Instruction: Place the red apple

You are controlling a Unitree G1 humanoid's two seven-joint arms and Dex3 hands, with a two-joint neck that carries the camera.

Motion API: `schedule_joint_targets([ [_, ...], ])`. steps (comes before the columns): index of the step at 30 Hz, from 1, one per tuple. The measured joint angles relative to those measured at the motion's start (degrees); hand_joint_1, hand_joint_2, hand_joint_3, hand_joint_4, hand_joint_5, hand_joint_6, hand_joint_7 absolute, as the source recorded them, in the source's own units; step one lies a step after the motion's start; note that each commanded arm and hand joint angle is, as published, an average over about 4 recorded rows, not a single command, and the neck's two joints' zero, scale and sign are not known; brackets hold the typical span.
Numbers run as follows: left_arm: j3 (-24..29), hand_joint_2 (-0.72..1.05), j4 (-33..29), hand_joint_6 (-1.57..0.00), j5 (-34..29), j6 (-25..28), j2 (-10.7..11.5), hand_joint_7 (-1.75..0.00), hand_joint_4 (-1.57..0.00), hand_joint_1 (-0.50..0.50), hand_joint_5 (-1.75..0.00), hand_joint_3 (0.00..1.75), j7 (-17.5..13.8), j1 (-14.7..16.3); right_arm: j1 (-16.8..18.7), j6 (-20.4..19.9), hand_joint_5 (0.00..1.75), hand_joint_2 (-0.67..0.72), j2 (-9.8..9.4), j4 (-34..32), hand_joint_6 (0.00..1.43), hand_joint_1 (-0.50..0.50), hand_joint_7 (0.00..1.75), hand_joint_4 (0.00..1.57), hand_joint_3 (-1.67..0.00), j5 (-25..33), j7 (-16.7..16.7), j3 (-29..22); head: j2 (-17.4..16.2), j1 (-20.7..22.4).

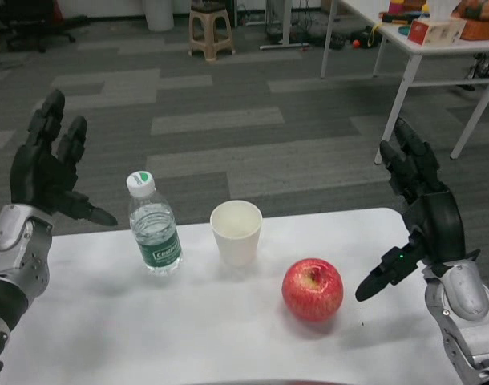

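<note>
White desk (108,321) carries three items. Right hand (417,212) is raised at the right edge, fingers spread, holding nothing; left hand (48,164) likewise at the far left. Red apple (313,289) rests on the desk just left of the right hand, untouched. Paper cup (236,233) stands beyond it; water bottle (154,224) further left.

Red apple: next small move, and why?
Probably bring the right hand left and down toward the round red apple. That hand is open beside it with spread fingers, holding nothing; the apple sits untouched on the white table.
</note>
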Motion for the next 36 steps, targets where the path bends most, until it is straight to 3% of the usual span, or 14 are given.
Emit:
schedule_joint_targets([
  [4,1.32,-0.28,-0.24,0.0,0.18,-0.01,-0.09,-0.07,0.0,-0.5,0.0,0.04,0.01,0.0,-3.44,0.21,0.0,0.47,-1.6,-0.24,0.0,-0.47,0.07,0.0,0.0,0.29,0.0,-1.51,1.86,-0.17],
  [13,3.41,-0.28,-0.69,0.0,1.43,-0.02,-0.13,-0.07,0.0,-0.5,-0.08,0.09,0.01,0.0,-7.88,0.23,0.0,0.46,-2.89,-0.34,0.0,-0.5,0.07,0.0,0.0,0.37,-0.01,-1.84,3.35,-0.77],
  [22,4.34,-0.26,-2.06,0.0,1.99,-0.02,-0.11,-0.07,0.0,-0.5,-0.05,0.07,0.01,0.0,-9.37,0.23,0.0,0.39,-2.89,-0.34,0.0,-0.5,0.07,0.0,0.0,0.37,-0.64,-0.98,2.56,-1.56],
  [32,4.35,-0.28,-2.27,0.0,2.32,-0.02,0.08,-0.07,0.0,-0.5,0.0,0.0,0.01,0.0,-9.39,0.23,0.0,0.34,-2.42,-0.34,0.0,-0.48,0.07,0.0,0.0,0.35,-0.8,0.69,-1.11,-3.3],
  [36,4.31,-0.28,-2.27,0.0,2.32,-0.02,0.12,-0.07,0.0,-0.5,-0.1,0.09,0.01,0.0,-9.4,0.23,0.0,0.34,-2.03,-0.34,0.0,-0.47,0.07,0.0,0.0,0.35,-0.85,0.96,-1.37,-3.27],
])
